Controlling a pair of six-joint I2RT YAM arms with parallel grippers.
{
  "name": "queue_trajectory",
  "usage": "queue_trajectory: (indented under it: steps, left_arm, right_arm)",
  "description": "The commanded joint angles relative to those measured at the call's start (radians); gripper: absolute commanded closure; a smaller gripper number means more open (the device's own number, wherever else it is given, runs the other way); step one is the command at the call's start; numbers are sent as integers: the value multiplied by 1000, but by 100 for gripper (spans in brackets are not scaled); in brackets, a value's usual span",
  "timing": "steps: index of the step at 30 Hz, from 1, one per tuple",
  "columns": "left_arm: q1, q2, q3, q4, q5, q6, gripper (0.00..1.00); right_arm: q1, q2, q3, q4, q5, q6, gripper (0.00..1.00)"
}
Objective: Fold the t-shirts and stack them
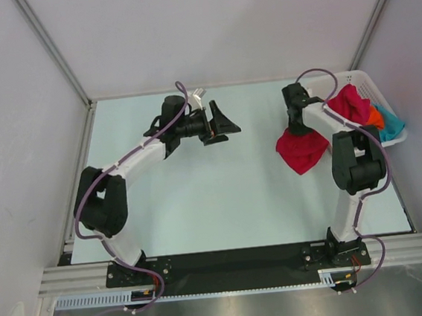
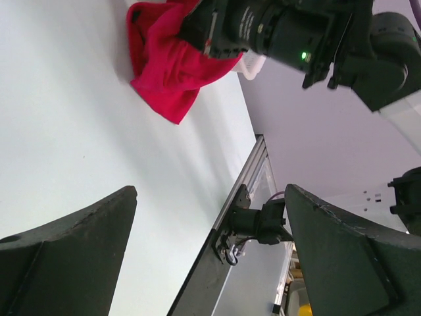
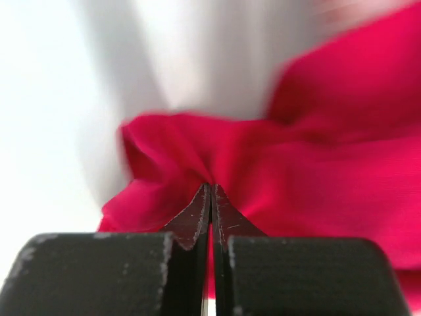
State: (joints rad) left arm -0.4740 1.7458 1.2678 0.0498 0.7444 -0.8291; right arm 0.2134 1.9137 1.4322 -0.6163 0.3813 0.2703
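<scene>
Table point(image 1: 200, 196): one basket point(image 1: 360, 78), four t-shirts point(image 1: 375, 118); right tool point(image 3: 211, 191) pinches crimson t-shirt point(image 1: 302, 151).

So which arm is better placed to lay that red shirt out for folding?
Right. The right gripper is shut on the red t-shirt beside the basket; the left gripper is open and well apart from it, holding nothing.
</scene>
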Motion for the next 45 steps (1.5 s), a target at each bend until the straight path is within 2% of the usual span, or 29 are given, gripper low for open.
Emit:
queue_trajectory:
  steps: [1,6,10,12,17,20,25,29,32,33,34,35,36,38,41,45]
  left_arm:
    - [2,-78,-27,38,18,4,0]
    - [2,-92,-47,44,16,1,0]
    - [2,-104,-61,44,19,5,0]
    - [0,-108,-65,44,21,5,0]
    - [2,-108,-71,41,23,15,0]
    - [2,-103,-70,35,23,22,0]
    - [0,-63,-39,36,29,16,0]
    - [-6,-58,-38,39,30,19,0]
    - [-6,-57,-44,38,36,25,0]
    - [-6,-54,-45,38,39,28,0]
    - [-6,-52,-45,38,49,30,0]
    - [-6,-51,-44,38,53,30,0]
    - [-8,-49,-44,38,56,31,0]
    - [-8,-49,-41,36,61,36,0]
    - [-8,-51,-41,33,64,41,0]
    - [-6,-48,-42,32,64,44,0]
  right_arm:
    - [-48,-103,33,9,71,-42,100]
    - [-112,-166,160,-3,154,-74,100]
    - [-206,-168,359,-49,205,-59,100]
    - [-288,-150,433,-66,203,-52,100]
    - [-341,-48,700,-109,310,-94,100]
    - [-359,-35,740,-63,378,-126,100]
    - [-368,43,781,-100,352,-132,100]
    - [-387,110,749,-161,307,-88,100]
    - [-404,133,668,-154,199,-63,100]
    - [-407,143,663,-169,180,-54,96]
    - [-407,154,665,-178,166,-52,85]
    - [-407,175,669,-186,147,-52,67]
    - [-407,179,672,-194,139,-52,58]
    - [-407,171,674,-195,127,-51,31]
    - [-407,122,671,-172,114,-52,24]
    - [-381,27,643,-132,139,-63,23]
